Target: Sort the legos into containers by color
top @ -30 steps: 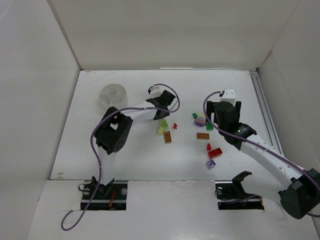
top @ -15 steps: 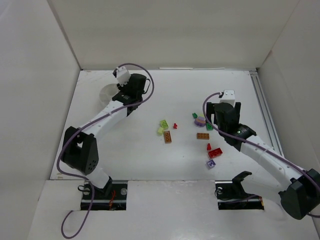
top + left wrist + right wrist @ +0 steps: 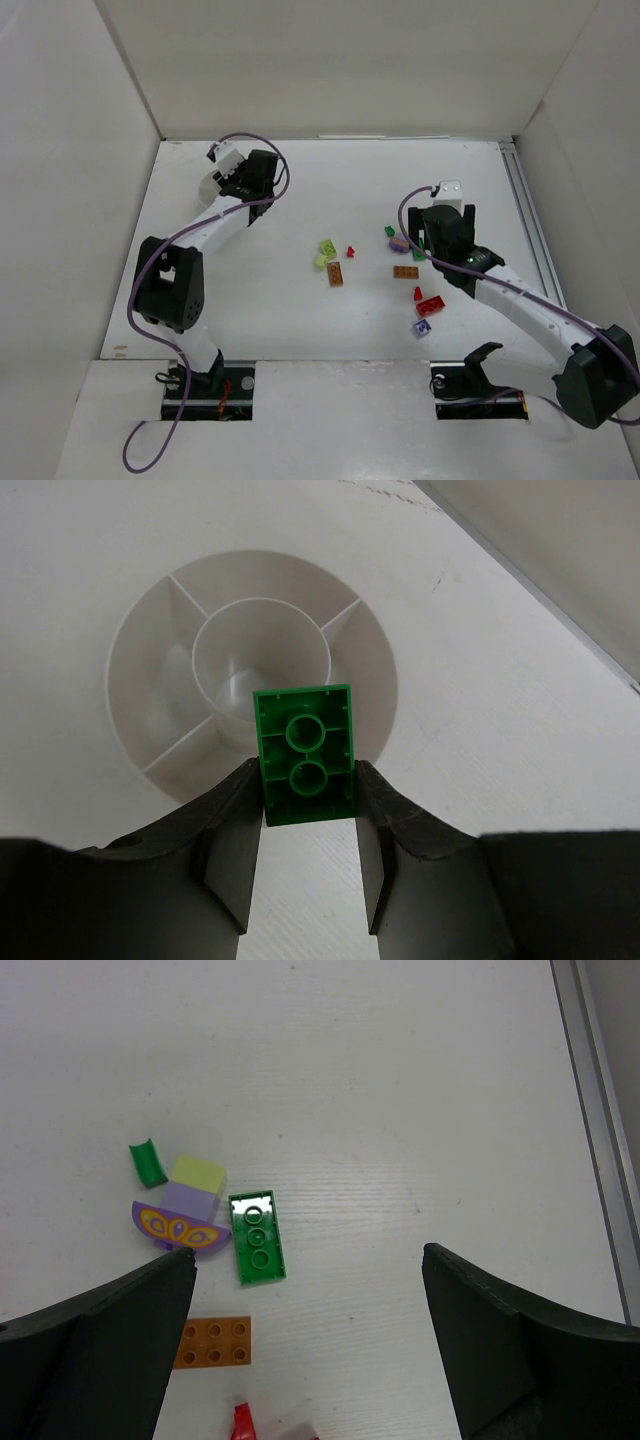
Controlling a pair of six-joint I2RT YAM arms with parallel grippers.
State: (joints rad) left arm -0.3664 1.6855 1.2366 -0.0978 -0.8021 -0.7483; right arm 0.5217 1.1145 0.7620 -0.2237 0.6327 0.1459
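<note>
Top view, dish (image 3: 208,187): sits at about 10 o'clock on the table (image 3: 300,320), partly covered by the left gripper (image 3: 232,182).
Top view, loose legos (image 3: 334,273): scattered from the table's centre out towards 3 o'clock, well apart from the dish.
Top view, right gripper (image 3: 418,246): hangs above the cluster at 3 o'clock.
Left wrist view, left gripper (image 3: 307,790): its jaws are pinched on a green brick (image 3: 305,752), one finger on each long side, with the hollow underside facing the camera.
Left wrist view, dish (image 3: 125,680): directly below. The brick hangs over the 6 o'clock sector and overlaps the centre cup (image 3: 260,645). No brick shows in the compartments in view.
Right wrist view, right gripper (image 3: 308,1253): spread wide and holding nothing.
Right wrist view, below the fingers: a flat green brick (image 3: 258,1237) lies between them. A purple piece (image 3: 180,1222) lies just beside it at 9 o'clock, an orange plate (image 3: 211,1342) at 7 o'clock.
Step in hand: apparently the drop of the first green piece, so sorting has barely begun.
Next move, left: settle over one sector rather than a divider, then release.
Next move, right: descend squarely onto the flat green brick without snagging the purple piece.
</note>
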